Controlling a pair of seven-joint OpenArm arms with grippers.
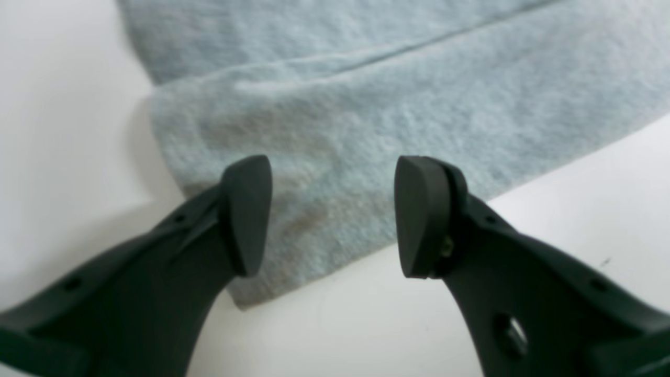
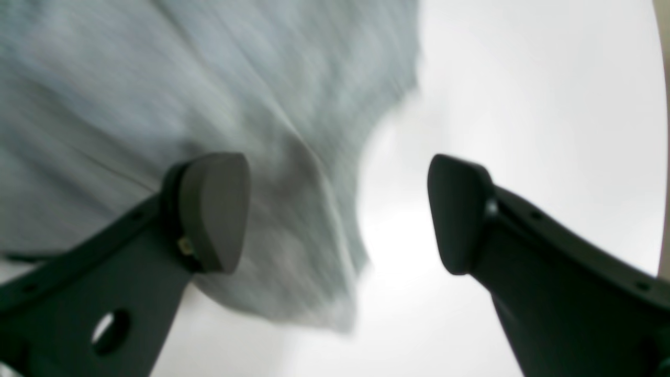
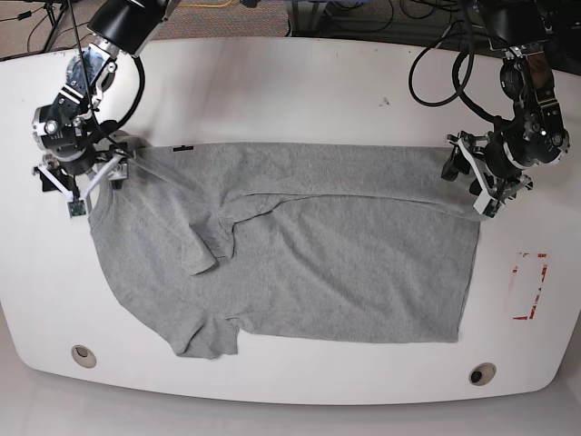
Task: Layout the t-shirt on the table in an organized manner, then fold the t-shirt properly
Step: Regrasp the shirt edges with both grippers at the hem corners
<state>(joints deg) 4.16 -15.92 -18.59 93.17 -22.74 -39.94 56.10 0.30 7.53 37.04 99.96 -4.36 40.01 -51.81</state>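
With the t-shirt (image 3: 300, 250) spread across the middle of the white table (image 3: 300, 91), we keep the left gripper (image 1: 333, 214) part open and the right gripper (image 2: 337, 212) wide open, holding nothing, and should pinch its far corners evenly.

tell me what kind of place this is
Probably a robotics lab bench. Two robot arms, left gripper and right gripper, work over a white table with a grey t-shirt spread on it, and loose cables trail behind.
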